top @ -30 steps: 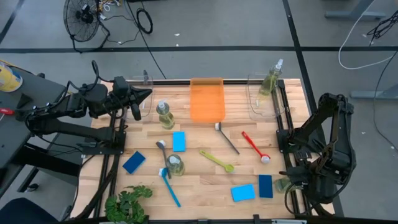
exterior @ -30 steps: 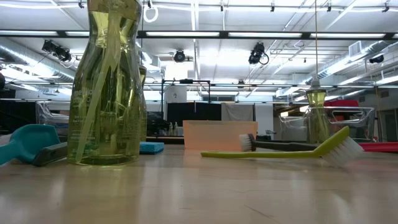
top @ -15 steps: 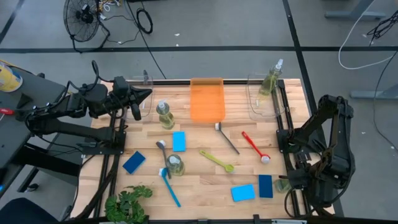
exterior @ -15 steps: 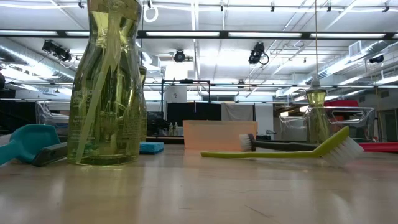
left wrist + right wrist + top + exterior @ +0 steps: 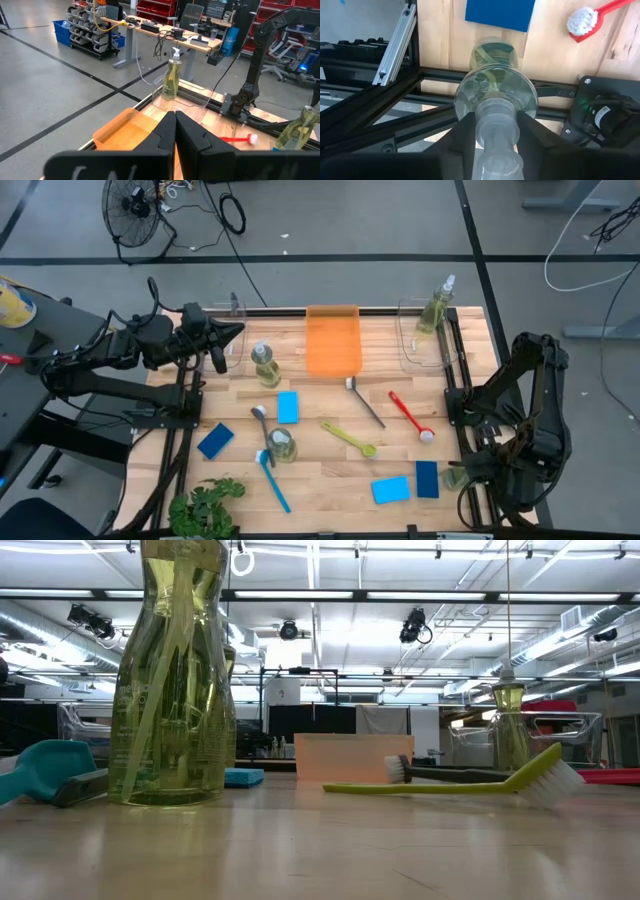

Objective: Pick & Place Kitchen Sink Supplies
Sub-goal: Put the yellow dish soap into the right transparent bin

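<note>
The left tool (image 5: 236, 333) waited past the desk's (image 5: 320, 480) far left corner, and its wrist view showed the two fingers (image 5: 165, 134) pressed together with nothing between them; it was judged parked clear so that the supplies stayed reachable. Nearest the left edge lay the dark-blue sponge (image 5: 215, 440), with the leafy plant (image 5: 205, 510) in the near corner, not part of the task. Next came the far pump bottle (image 5: 265, 365), the grey-headed brush (image 5: 259, 416), the near pump bottle (image 5: 281, 445), the blue brush (image 5: 275, 485) and the light-blue sponge (image 5: 288, 406). The orange tray (image 5: 332, 340) sat at the middle of the far edge, a likely destination. To its right lay the black brush (image 5: 365, 402), the yellow-green brush (image 5: 348, 437), the second light-blue sponge (image 5: 391, 490), the red brush (image 5: 410, 416) and the second dark-blue sponge (image 5: 427, 478). A third pump bottle (image 5: 435, 310) stood at the clear bin (image 5: 412, 350) in the far right corner. At the near right edge, the right tool (image 5: 458, 476) gripped the fourth pump bottle (image 5: 495, 97), one finger on each side of the neck; the neck was judged the narrowest firm part and kept the bottle upright. Count: four bottles, four sponges, five brushes.
</note>
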Controlling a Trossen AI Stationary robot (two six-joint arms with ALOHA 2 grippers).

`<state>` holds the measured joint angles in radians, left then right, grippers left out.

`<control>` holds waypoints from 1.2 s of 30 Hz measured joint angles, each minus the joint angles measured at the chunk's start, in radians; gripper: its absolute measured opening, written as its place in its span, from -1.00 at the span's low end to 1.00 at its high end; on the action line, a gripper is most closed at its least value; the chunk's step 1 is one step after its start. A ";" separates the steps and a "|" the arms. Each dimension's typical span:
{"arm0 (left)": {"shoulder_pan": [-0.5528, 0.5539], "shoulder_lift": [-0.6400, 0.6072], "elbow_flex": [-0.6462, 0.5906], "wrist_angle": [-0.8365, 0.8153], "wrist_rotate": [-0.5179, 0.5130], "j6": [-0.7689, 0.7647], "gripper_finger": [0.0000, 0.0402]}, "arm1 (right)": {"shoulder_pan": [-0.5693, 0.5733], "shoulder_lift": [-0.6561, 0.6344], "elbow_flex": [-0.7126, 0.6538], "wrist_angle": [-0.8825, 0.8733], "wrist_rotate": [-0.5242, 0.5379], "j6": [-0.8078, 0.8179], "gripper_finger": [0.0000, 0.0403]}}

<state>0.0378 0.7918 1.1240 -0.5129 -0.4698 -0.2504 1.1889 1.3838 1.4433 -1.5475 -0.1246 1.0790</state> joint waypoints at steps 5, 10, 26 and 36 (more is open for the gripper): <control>0.000 0.000 0.000 0.003 0.000 0.000 -0.94 | 0.000 0.000 0.000 0.001 -0.001 0.000 -0.49; 0.000 0.000 0.000 0.017 0.000 0.000 -0.94 | 0.000 -0.004 0.000 0.002 0.010 0.005 -0.50; 0.000 0.000 0.000 0.022 0.000 0.000 -0.94 | -0.004 -0.094 -0.003 -0.023 0.012 0.067 -0.51; 0.000 0.000 0.000 0.023 0.000 0.001 -0.94 | -0.080 -0.128 -0.003 -0.024 0.031 0.065 -0.51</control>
<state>0.0376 0.7918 1.1240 -0.4904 -0.4694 -0.2493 1.1093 1.2554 1.4407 -1.5711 -0.0939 1.1442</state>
